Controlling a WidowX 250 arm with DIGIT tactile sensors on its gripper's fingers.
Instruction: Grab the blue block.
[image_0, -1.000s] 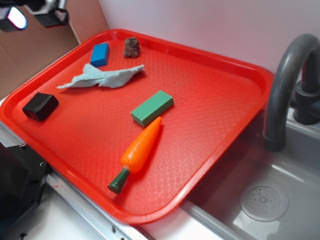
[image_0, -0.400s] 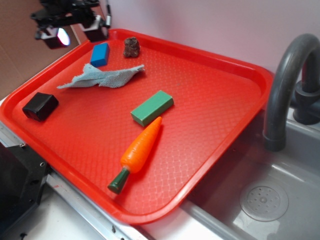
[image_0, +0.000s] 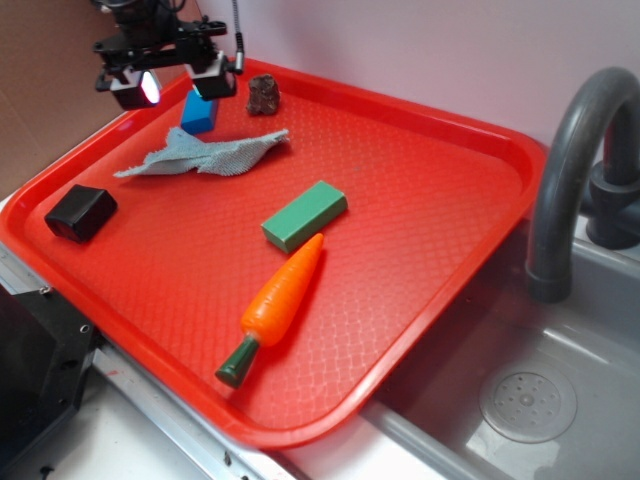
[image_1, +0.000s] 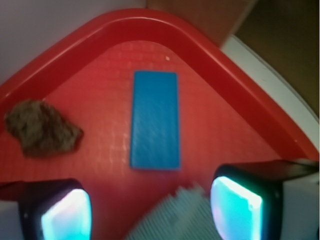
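Blue and smooth-faced, the blue block (image_1: 155, 120) lies flat on the red tray (image_0: 430, 200), in its far left corner close to the raised rim. Seen from the wrist, it sits in the open between the two fingertip pads (image_1: 236, 209), further out than they reach, with nothing touching it. Above it hangs the gripper (image_0: 170, 85), jaws spread wide and holding nothing; from the exterior view its right finger covers the block's upper end.

Just beside the block, toward the tray's back edge, is a rough brown rock (image_0: 263, 94), apart from it. On the near side a crumpled grey-blue cloth (image_0: 205, 152) spreads across the tray floor, its edge coming close to the block's lower end; whether they touch cannot be told. Further out lie a green block (image_0: 305, 215) near the middle, an orange toy carrot (image_0: 277, 302) with a dark green stem just in front of it, and a glossy black block (image_0: 81, 212) by the left rim.

The tray has a textured surface and rests over a grey sink (image_0: 560, 400), whose drain and dark curved faucet (image_0: 580, 170) show at the right. A pale wall (image_0: 420, 50) stands behind, brown board at the far left.
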